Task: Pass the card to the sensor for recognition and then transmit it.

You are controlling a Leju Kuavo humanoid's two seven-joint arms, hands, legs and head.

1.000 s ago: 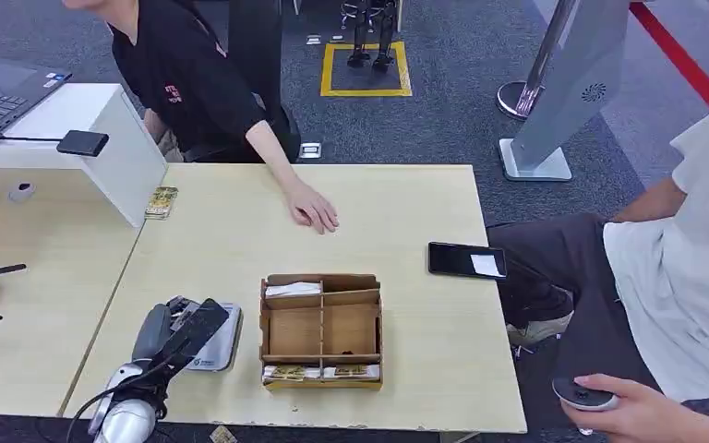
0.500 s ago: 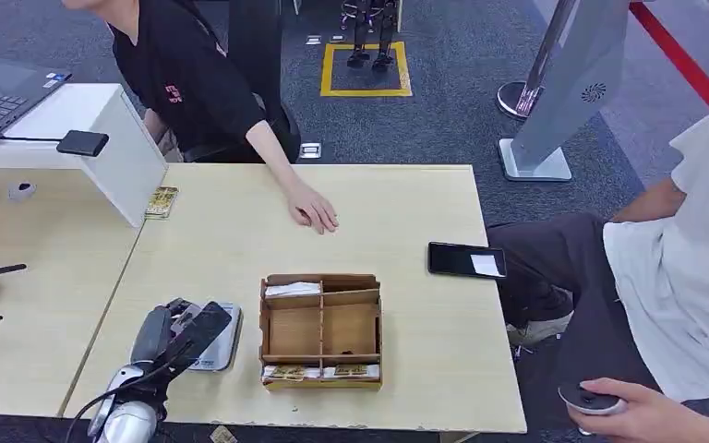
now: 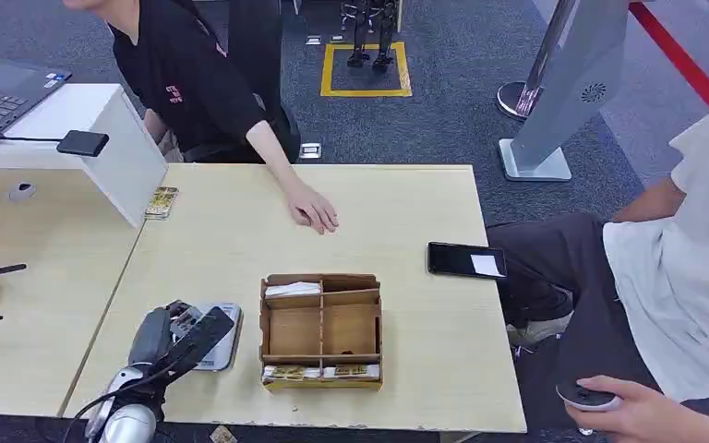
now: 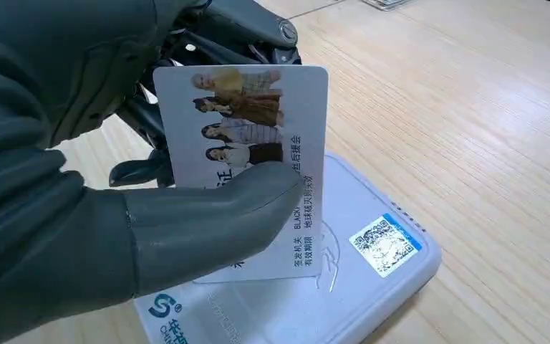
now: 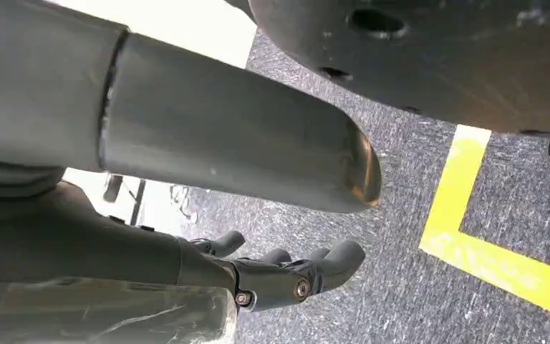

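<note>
On the table [image 3: 240, 231], the sensor [image 3: 219, 334] lay at nine o'clock from the divided box [image 3: 321, 329], with the left hand [image 3: 177, 334] holding the card [image 4: 258, 143] over it, the phone [image 3: 466, 260] at two o'clock and a person's hand [image 3: 312, 208] at twelve.

Glossy card [image 4: 258, 143], smooth plastic sensor [image 4: 372, 287], wood-grain table [image 4: 487, 129].

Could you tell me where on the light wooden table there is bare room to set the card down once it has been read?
The widest bare patch lies between the cardboard organizer, the person's hand and the black phone. A second one runs right of the organizer, below the phone. It is crowded at the near left, where the left hand holds the card over the sensor.
</note>
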